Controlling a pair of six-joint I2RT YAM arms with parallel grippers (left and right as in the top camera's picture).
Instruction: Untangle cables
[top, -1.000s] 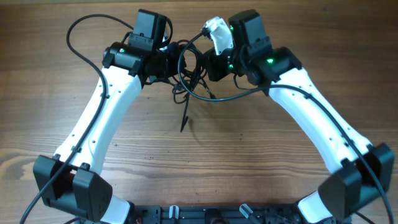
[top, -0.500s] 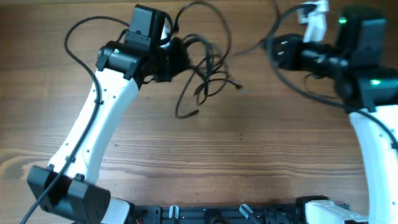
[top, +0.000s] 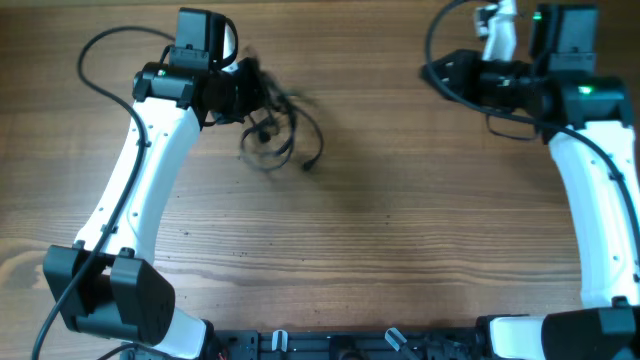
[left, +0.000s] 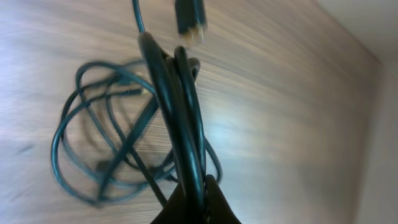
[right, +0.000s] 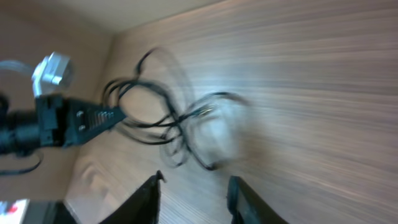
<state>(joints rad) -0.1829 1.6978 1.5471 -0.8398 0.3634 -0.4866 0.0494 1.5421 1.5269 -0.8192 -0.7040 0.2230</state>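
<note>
The cables are a tangle of thin black cords hanging from my left gripper left of the middle of the table, with loops resting on the wood. In the left wrist view my left gripper is shut on a couple of cable strands; a plug points down and loose loops lie below. My right gripper is at the far right, well apart from the cables. In the right wrist view it is open and empty, and the cables show blurred in the distance.
The wooden table extends between the two arms. Thick black robot wires loop beside the left arm and around the right wrist. The arm bases stand at the near edge.
My right gripper has let go of the tangle and swung far right. My left gripper has moved left with the cables, which now hang lower and more bunched.
</note>
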